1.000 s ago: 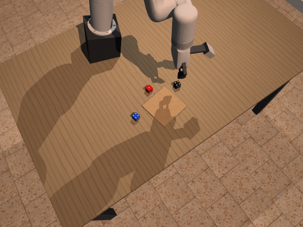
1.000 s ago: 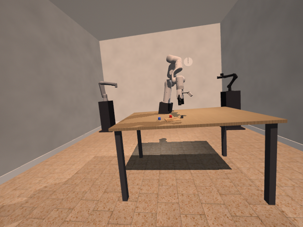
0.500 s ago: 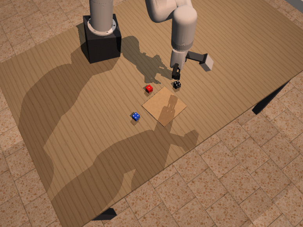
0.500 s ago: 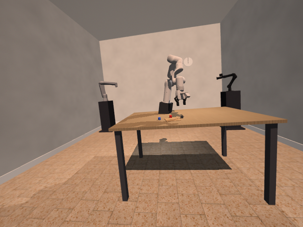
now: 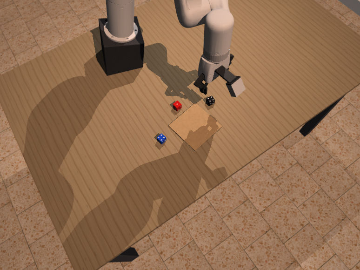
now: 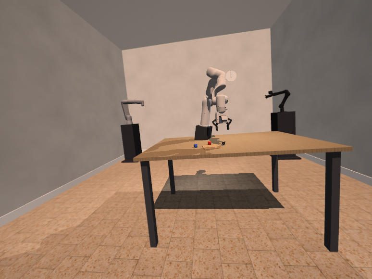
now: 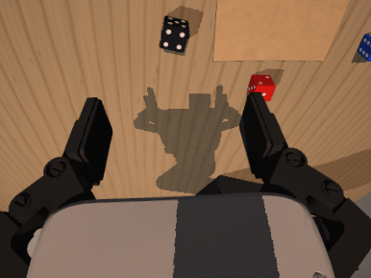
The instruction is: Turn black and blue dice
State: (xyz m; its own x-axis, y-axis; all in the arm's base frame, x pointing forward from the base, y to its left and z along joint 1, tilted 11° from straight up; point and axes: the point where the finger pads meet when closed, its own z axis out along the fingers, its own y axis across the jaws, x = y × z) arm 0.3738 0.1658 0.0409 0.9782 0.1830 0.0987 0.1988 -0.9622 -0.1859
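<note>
"While our gripper hangs open, where do we grip the black die?"

"Across opposite sides; it lies off the mat, near one corner, probably light, stiff, slightly slippery."

"And our room?"

"The blue die stands well apart; the red die, nearer, we should skirt."

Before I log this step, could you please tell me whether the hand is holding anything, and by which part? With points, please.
Nothing is held; the hand [image 5: 218,90] [image 6: 222,130] [image 7: 175,111] is open.
</note>
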